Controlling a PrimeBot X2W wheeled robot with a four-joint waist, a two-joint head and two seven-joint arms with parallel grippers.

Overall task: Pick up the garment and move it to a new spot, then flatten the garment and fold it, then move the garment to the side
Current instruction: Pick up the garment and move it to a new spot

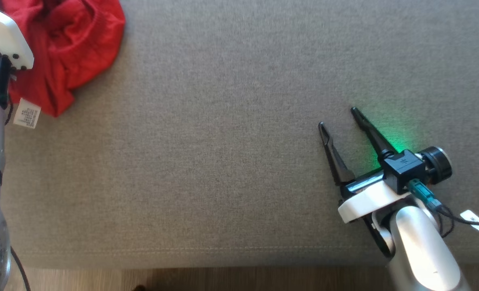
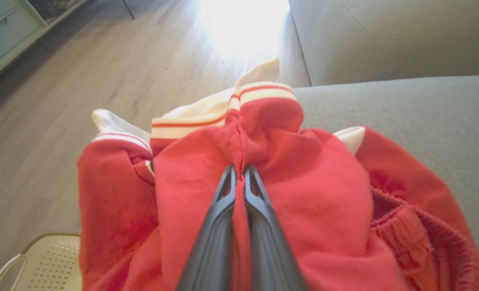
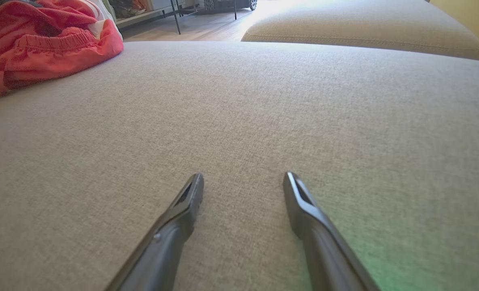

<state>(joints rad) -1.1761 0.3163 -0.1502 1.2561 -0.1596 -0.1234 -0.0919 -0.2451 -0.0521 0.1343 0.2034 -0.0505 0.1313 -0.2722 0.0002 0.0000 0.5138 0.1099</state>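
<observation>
Left jaws tight on red garment point(image 2: 320, 194), tag point(image 1: 27, 114) illegible

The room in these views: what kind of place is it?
Probably a living room in a home: a grey fabric sofa seat, a wood-plank floor beside it, and a pale drawer cabinet further off.

The right pincer point(image 1: 338, 117) has two long black fingers point(image 1: 333, 155), a white bracket point(image 1: 363, 203), a black camera block point(image 1: 403, 165) with a teal plug point(image 1: 422, 193) and black cable point(image 1: 460, 218), and a silver forearm point(image 1: 419, 246).
</observation>
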